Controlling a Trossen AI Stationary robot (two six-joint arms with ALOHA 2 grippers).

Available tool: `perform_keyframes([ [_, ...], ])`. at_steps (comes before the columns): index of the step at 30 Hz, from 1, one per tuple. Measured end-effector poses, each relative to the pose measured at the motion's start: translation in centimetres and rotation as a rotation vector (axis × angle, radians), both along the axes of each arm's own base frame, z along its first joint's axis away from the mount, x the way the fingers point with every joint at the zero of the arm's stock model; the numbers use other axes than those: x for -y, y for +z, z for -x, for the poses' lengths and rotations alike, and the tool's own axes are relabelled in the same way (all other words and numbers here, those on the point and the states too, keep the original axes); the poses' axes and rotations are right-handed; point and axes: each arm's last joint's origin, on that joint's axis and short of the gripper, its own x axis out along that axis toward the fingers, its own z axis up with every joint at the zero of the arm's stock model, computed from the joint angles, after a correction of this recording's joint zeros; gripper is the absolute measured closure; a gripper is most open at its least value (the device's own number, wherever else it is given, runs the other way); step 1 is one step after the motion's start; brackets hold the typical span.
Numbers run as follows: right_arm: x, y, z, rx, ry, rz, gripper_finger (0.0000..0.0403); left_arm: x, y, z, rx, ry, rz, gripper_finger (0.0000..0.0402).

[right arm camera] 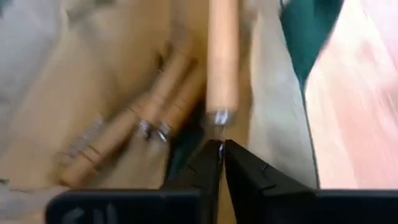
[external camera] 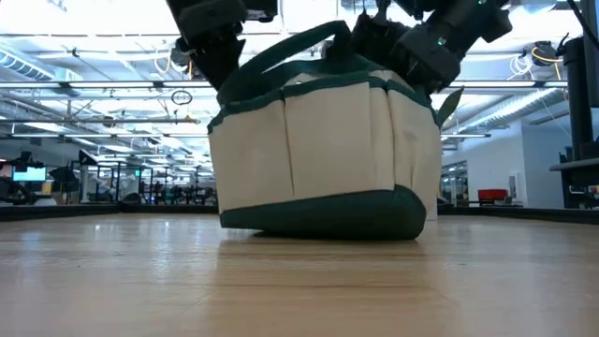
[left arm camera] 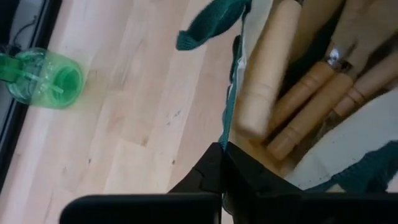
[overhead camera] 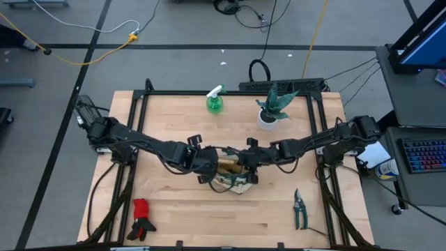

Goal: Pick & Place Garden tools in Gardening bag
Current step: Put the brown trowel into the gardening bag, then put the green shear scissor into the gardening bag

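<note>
Wooden table (overhead camera: 174,216) w/ gardening bag (overhead camera: 233,178) — left gripper (left arm camera: 222,163) pinching its rim; right gripper (right arm camera: 221,155) nearly closed on the metal end of a wooden-handled tool.

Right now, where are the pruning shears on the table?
In the high view the pruning shears lie on the table's right side near the front edge, apart from the gardening bag at the centre and in front of the potted plant.

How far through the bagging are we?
Done: several wooden-handled tools lie in the bag. In hand: left tool shut on the bag rim; right tool over the bag. Left: spray bottle, shears, gloves.
</note>
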Motion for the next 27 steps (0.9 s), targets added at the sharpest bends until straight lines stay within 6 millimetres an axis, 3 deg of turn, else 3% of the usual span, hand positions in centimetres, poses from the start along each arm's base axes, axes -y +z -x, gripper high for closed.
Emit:
perform_keyframes([
  [13,-0.1,1.5,0.0,0.088,0.054,0.004,0.0258,0.1,0.0,0.3,0.002,0.032,-0.054,0.0391],
  [22,0.2,5.2,2.2,0.175,0.025,-0.045,0.0245,0.2,-0.1,0.9,-0.015,0.116,-0.062,0.0392],
  [27,0.3,6.0,3.1,0.172,-0.023,-0.101,0.0247,0.9,-0.1,1.1,-0.002,0.111,-0.053,0.039],
])
